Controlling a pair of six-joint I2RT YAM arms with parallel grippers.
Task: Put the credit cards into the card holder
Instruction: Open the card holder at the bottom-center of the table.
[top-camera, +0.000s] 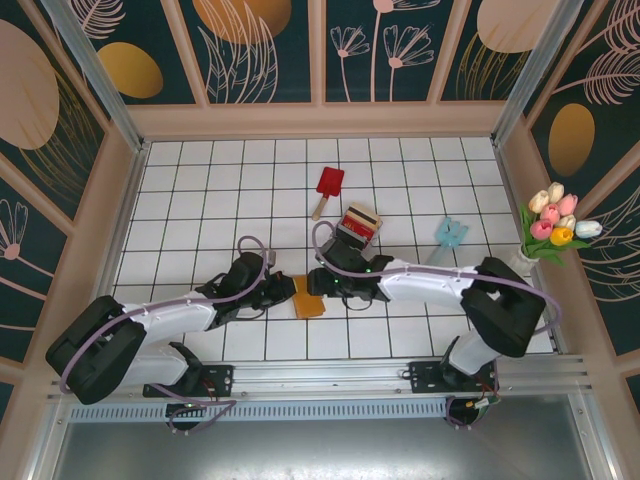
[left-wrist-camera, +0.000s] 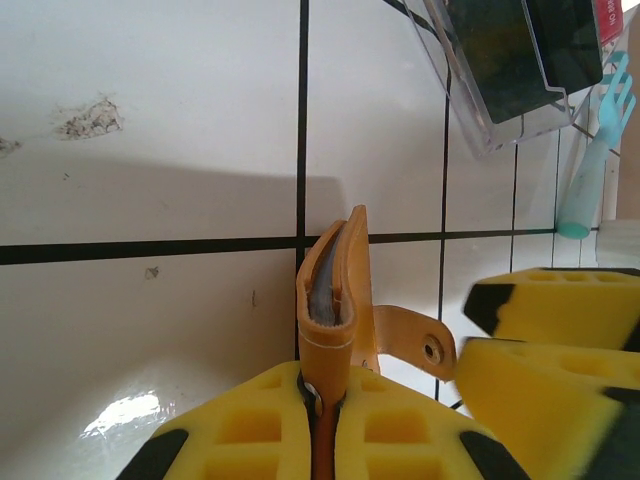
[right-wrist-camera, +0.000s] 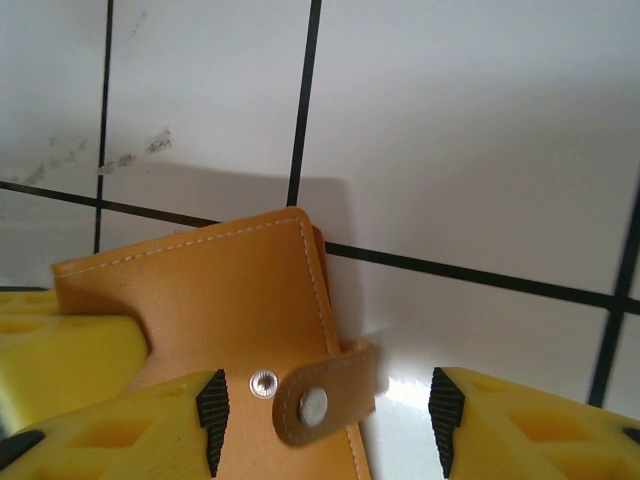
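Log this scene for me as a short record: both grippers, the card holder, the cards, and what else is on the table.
left gripper: shut on the card holder's edge
right gripper: open, fingers either side of the snap strap
card holder: folded shut, strap unfastened
credit cards: stacked in the clear box, beyond the holder
other items: red paddle, teal tool, tulips

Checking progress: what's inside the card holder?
The card holder, pinched nearly closed by the left claw, shows a thin grey layer between its leaves. Its slots and their contents are covered.
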